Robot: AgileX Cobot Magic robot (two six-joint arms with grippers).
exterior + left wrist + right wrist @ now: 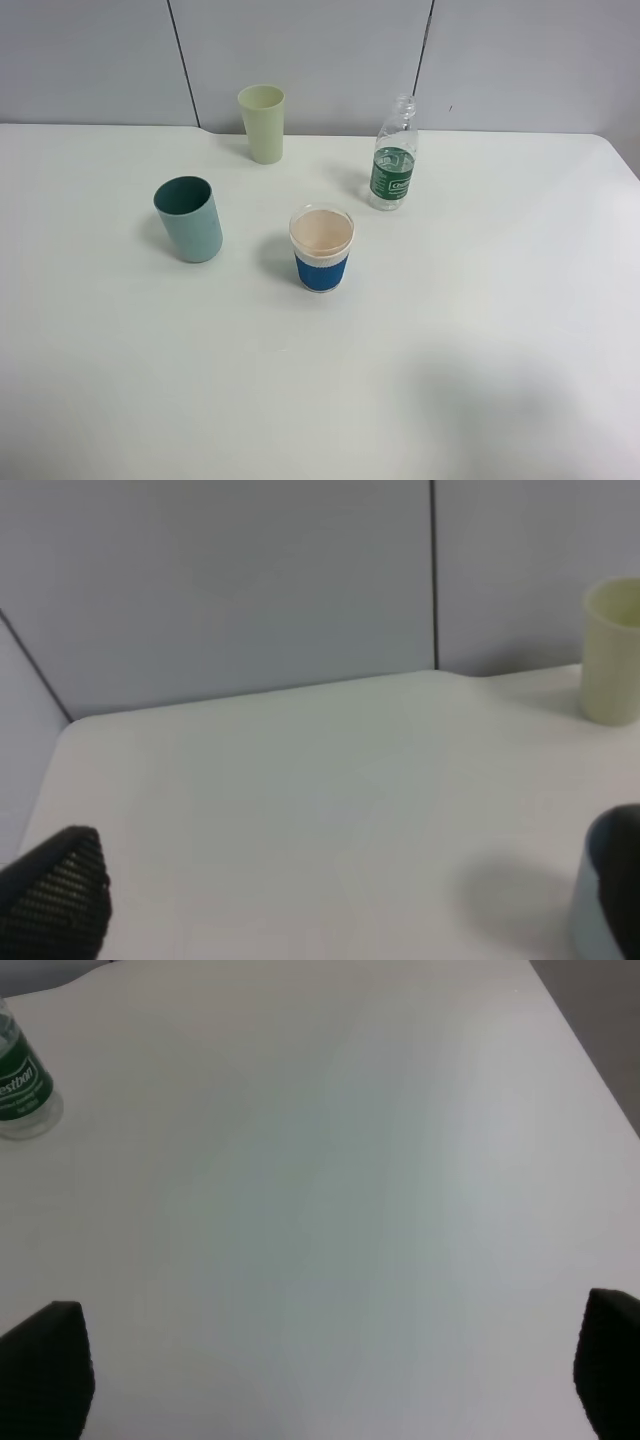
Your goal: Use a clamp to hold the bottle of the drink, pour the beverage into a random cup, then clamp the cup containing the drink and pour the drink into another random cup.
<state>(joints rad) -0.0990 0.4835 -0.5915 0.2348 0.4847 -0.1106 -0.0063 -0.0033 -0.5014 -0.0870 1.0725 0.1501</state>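
Where visible: three cups [322, 249], one bottle [393, 157].

Even, diffuse overhead light; white table [480, 330] bright, no hard glare. Soft short shadows fall left of each cup and bottle [393, 160] in high view; broad faint shadow darkens table's near right corner. Left wrist view soft, hazy: pale yellow-green cup [612, 652] slightly blurred, close fingertip [55, 895] of left gripper out of focus. Right wrist view likewise soft; dark fingertips [45, 1370] blurred, table washed greenish-grey toward middle.
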